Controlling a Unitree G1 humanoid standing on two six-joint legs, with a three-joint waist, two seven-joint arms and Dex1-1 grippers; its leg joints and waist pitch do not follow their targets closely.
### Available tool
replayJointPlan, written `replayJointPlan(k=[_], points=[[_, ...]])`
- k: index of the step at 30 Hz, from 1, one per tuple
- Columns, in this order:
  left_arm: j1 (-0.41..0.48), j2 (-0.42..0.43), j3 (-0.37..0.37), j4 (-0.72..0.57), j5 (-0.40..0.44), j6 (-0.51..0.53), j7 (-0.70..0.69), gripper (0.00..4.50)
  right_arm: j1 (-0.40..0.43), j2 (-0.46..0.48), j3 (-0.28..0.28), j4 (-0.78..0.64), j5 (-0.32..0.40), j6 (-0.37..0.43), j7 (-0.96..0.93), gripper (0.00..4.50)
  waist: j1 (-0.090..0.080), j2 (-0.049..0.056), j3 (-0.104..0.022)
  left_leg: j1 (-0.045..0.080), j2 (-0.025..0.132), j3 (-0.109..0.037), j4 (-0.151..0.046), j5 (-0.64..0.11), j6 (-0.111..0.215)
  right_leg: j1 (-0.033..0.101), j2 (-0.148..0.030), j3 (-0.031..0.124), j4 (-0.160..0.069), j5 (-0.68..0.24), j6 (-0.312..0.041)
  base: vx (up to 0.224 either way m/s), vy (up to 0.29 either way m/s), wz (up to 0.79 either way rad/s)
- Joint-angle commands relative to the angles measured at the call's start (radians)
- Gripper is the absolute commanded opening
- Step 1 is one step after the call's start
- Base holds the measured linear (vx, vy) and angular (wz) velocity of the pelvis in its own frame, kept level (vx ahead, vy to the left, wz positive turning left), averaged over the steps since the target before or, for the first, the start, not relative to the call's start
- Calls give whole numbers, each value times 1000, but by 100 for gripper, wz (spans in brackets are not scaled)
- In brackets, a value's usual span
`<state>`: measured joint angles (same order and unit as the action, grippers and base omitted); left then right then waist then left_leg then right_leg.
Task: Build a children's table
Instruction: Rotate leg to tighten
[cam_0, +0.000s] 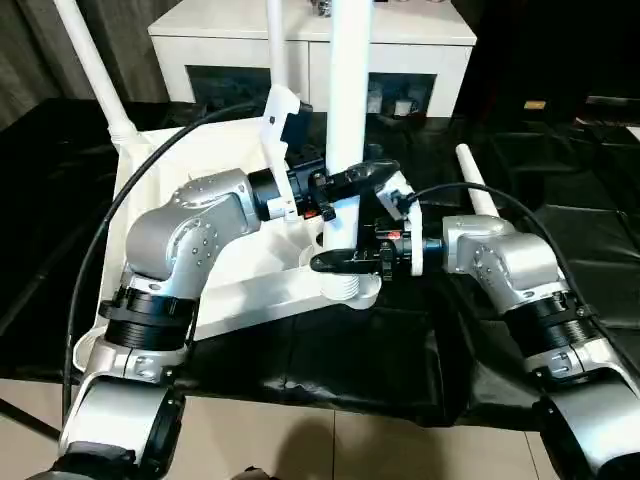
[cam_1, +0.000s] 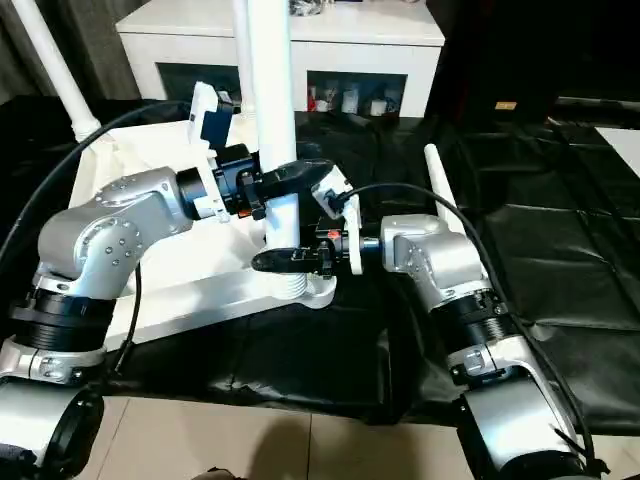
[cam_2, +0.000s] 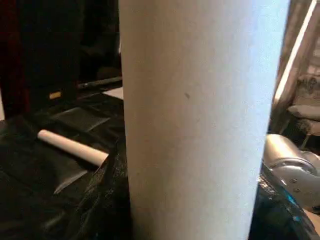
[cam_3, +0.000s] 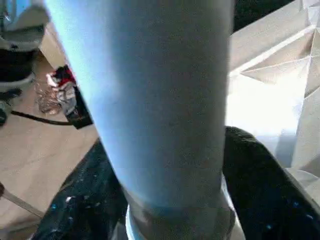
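The upright leg (cam_0: 347, 100) stands in the near corner socket (cam_0: 350, 288) of the upturned tabletop (cam_0: 180, 160); left claw (cam_0: 345, 185) grasps it, right claw (cam_0: 345, 262) encloses it lower, grip uncertain; a spare leg (cam_0: 475, 180) lies at three o'clock.

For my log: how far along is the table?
Done: two white tubular legs stand in the upturned white plastic tabletop's far corners. In hand: left gripper clamps a third leg over the near socket, right gripper at its base. Remaining: fourth leg on black sheet.
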<state>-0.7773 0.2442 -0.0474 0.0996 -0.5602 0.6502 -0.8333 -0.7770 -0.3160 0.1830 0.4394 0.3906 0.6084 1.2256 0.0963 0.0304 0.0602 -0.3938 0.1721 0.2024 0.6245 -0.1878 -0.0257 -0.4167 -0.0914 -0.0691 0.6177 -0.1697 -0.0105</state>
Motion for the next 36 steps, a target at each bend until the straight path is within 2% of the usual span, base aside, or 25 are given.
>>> replayJointPlan(k=[1, 4, 9, 10, 13, 15, 23, 24, 26, 30, 36], points=[[6, 1, -17, -13, -16, 17, -19, 186, -36, -13, -37, -22, 12, -2, 1, 336, 4, -11, -84, 24, 56, -28, -69, -109, 43, 59, -60, 42, -50, -112, -269, 0, 0, 0], [7, 3, -17, -17, -20, 21, -25, 186, -33, -16, -33, -16, 4, -13, 3, 358, 4, -11, -83, 23, 55, -28, -69, -109, 41, 59, -60, 43, -51, -116, -267, 0, 0, 0], [11, 6, -20, -28, -21, 28, -38, 186, -34, -16, -31, -16, 8, -14, 6, 359, 3, -11, -83, 24, 56, -28, -69, -116, 36, 59, -60, 43, -51, -125, -264, 0, 0, 0], [12, 6, -20, -30, -22, 29, -39, 186, -34, -15, -31, -17, 11, -12, 10, 333, 4, -11, -83, 24, 56, -28, -69, -114, 37, 59, -60, 43, -50, -122, -265, 0, 0, 0], [11, 8, -24, -29, -23, 29, -45, 186, -37, -12, -31, -15, 18, -6, 17, 322, 4, -11, -83, 23, 55, -28, -68, -118, 40, 59, -60, 43, -52, -129, -263, 0, 0, 0], [12, 11, -26, -32, -23, 31, -50, 186, -38, -13, -32, -15, 20, -3, 21, 293, 3, -10, -82, 25, 56, -28, -70, -124, 35, 57, -59, 43, -52, -138, -262, 0, 0, 0], [14, 14, -28, -32, -17, 28, -53, 186, -40, -11, -38, -12, 24, -5, 29, 225, 3, -11, -81, 23, 56, -29, -70, -134, 29, 58, -60, 43, -54, -156, -256, 0, 0, 0], [12, 13, -25, -29, -15, 39, -37, 220, -40, -10, -39, -11, 25, -6, 28, 221, 3, -11, -81, 23, 56, -29, -70, -136, 28, 57, -60, 43, -54, -159, -255, 0, 0, 0], [9, 12, -20, -24, -11, 57, -12, 255, -40, -8, -40, -10, 25, -7, 26, 216, 2, -11, -81, 23, 55, -29, -69, -139, 24, 57, -60, 44, -53, -160, -255, 0, 0, 0], [7, 18, -14, -21, -40, 88, -33, 277, -42, -4, -46, -6, 24, -10, 16, 208, 2, -12, -80, 24, 55, -29, -70, -144, 23, 56, -59, 44, -54, -175, -252, 0, 0, 0], [-13, -9, 100, 15, -122, 105, 6, 324, -19, 11, -100, -27, 56, 6, -41, 199, 2, -12, -80, 24, 54, -30, -70, -155, 17, 55, -59, 44, -55, -182, -251, 0, 0, 0]])
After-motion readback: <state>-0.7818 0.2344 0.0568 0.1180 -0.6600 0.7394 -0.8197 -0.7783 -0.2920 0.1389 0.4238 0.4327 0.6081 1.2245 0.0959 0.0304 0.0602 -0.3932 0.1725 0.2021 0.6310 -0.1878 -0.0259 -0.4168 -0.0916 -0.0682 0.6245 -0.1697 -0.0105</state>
